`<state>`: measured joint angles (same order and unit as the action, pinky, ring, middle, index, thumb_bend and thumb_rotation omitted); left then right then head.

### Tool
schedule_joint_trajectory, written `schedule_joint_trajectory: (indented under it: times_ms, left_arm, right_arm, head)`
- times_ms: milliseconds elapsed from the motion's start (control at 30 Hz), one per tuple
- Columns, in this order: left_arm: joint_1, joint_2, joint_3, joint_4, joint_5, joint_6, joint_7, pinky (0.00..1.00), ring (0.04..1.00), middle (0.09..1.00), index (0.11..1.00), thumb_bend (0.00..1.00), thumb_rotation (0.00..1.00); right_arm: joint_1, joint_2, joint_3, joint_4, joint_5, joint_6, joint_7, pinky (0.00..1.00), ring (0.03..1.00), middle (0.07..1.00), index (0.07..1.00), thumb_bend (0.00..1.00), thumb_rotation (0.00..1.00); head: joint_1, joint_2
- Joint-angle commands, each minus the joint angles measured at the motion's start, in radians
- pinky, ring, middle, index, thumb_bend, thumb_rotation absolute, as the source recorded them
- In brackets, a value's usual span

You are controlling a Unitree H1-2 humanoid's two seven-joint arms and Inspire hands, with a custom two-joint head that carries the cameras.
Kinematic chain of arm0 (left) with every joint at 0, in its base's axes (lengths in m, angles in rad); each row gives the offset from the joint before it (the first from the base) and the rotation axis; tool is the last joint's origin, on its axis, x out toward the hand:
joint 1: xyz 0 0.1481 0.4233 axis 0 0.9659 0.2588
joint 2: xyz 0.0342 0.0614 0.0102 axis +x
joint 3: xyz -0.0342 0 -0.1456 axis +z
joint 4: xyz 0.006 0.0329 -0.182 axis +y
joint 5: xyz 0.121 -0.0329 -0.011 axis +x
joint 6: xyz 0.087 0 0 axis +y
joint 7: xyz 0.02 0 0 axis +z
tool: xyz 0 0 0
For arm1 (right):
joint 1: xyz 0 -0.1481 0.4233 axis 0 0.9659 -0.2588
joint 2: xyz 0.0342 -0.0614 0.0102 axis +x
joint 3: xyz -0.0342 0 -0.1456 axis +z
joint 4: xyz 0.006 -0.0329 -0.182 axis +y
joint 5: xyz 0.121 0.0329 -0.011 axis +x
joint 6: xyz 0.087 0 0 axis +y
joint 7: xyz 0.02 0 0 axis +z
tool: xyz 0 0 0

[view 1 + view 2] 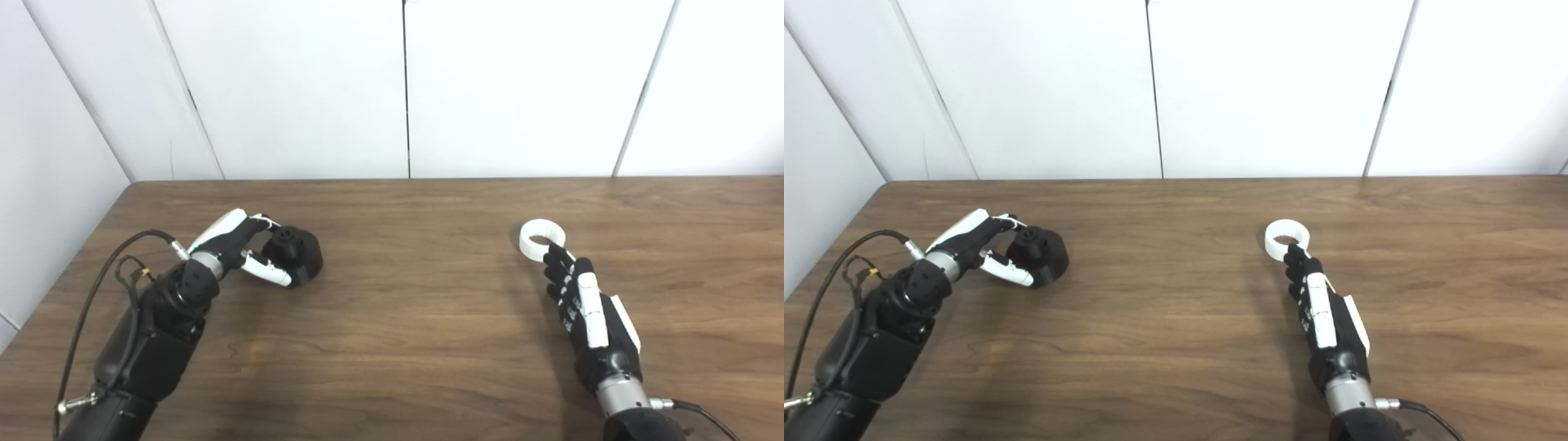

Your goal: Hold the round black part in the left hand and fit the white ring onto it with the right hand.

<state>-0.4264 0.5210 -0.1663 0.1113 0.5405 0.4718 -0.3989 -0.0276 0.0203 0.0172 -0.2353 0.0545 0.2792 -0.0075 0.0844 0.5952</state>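
The round black part (299, 250) rests on the wooden table (404, 318) at the left. My left hand (242, 248) wraps it from the left, with fingers over its far top and the thumb along its near side, both touching it. The white ring (541, 239) lies flat on the table at the right. My right hand (582, 303) hovers stretched out above the table just behind it, turned on its side and fingers close together. Its fingertips (554, 252) hover near the ring's near edge without touching it, and nothing is held in this hand.
The table's left edge (67, 269) runs close beside my left arm. White wall panels (404, 92) stand along the table's far edge. A black cable (92, 288) loops off the left forearm. A wide stretch of bare wood separates the two hands.
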Motion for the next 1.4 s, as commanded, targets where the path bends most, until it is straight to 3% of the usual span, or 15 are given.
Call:
schedule_joint_trajectory:
  times_ms: [0, 200, 467, 900, 1367]
  left_arm:
    - [-0.022, 0.004, 0.011, -0.041, -0.002, -0.006, 0.019, 1.00, 1.000, 1.000, 0.747, 0.86, 0.17]
    - [-0.007, -0.011, 0.011, -0.071, -0.008, -0.003, 0.003, 1.00, 1.000, 0.999, 0.743, 0.85, 0.17]
    - [0.033, -0.067, 0.055, -0.144, 0.043, -0.002, -0.063, 0.98, 1.000, 0.998, 0.743, 0.86, 0.16]
    - [0.120, -0.144, 0.051, -0.284, 0.102, -0.002, -0.117, 0.97, 1.000, 0.991, 0.733, 0.85, 0.12]
    - [0.217, -0.225, 0.014, -0.423, 0.192, -0.003, -0.146, 0.98, 1.000, 0.986, 0.733, 0.87, 0.18]
  right_arm:
    - [-0.035, 0.006, 0.006, -0.028, 0.006, -0.011, 0.011, 0.98, 0.958, 0.929, 0.919, 0.58, 1.00]
    - [-0.034, 0.003, 0.011, -0.031, 0.001, -0.011, 0.014, 0.98, 0.961, 0.934, 0.927, 0.58, 1.00]
    - [-0.031, 0.001, 0.011, -0.033, 0.004, -0.007, 0.015, 0.98, 0.962, 0.936, 0.928, 0.57, 1.00]
    - [-0.026, 0.007, 0.015, -0.042, 0.000, -0.002, 0.009, 0.99, 0.964, 0.935, 0.933, 0.57, 1.00]
    - [-0.018, 0.014, 0.018, -0.062, -0.005, 0.012, 0.000, 0.99, 0.963, 0.933, 0.929, 0.56, 1.00]
  head:
    - [0.001, 0.000]
    - [-0.001, 0.003]
    - [-0.001, 0.006]
    - [-0.008, 0.013]
    - [-0.018, 0.024]
